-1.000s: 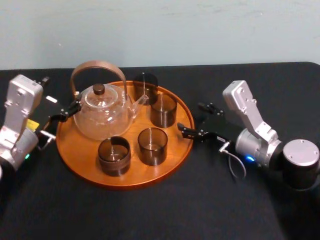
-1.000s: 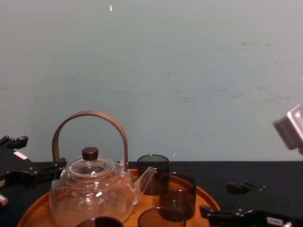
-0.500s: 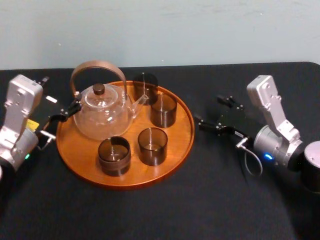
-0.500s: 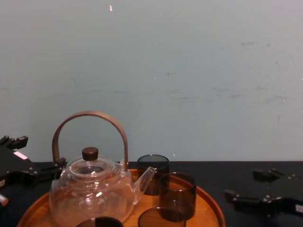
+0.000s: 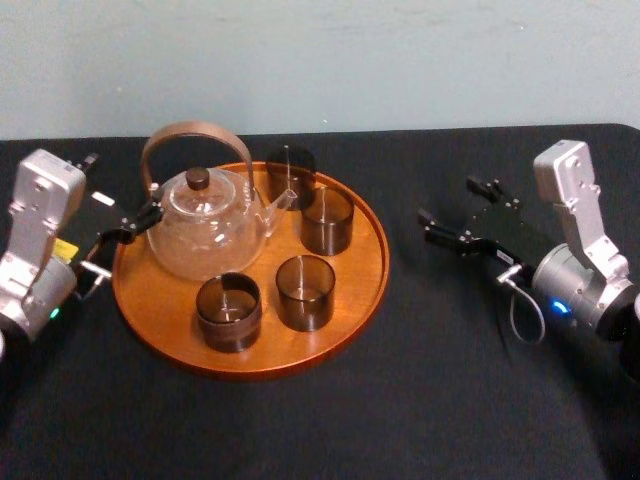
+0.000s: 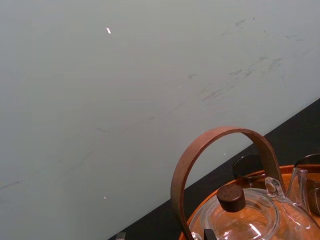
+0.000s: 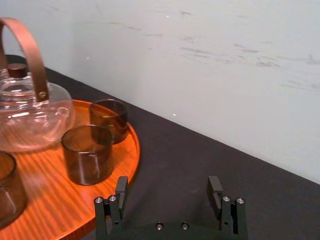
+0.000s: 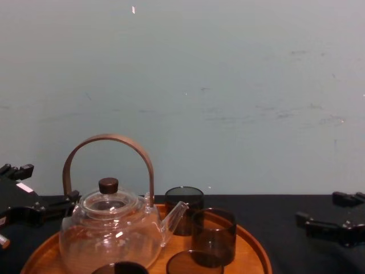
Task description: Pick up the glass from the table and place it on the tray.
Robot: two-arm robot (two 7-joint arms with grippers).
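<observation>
Tray (image 5: 355, 272), round low-rimmed orange wood

Count: four smoked glasses (image 5: 291, 165) (image 5: 327, 220) (image 5: 305, 292) (image 5: 228, 311); one glass teapot (image 5: 205, 225); one round wooden tray (image 5: 250, 365); one black table (image 5: 420, 400).

Tray (image 5: 355, 288): smooth orange-brown wood, light sheen. Table (image 5: 400, 420): matt black, cloth-like. Teapot (image 5: 205, 238): clear glossy glass, with matt brown wooden handle (image 5: 195, 129). Glasses (image 5: 305, 293): smoked, glossy glass. Wall (image 5: 400, 60): matt paint, faintly scuffed.
</observation>
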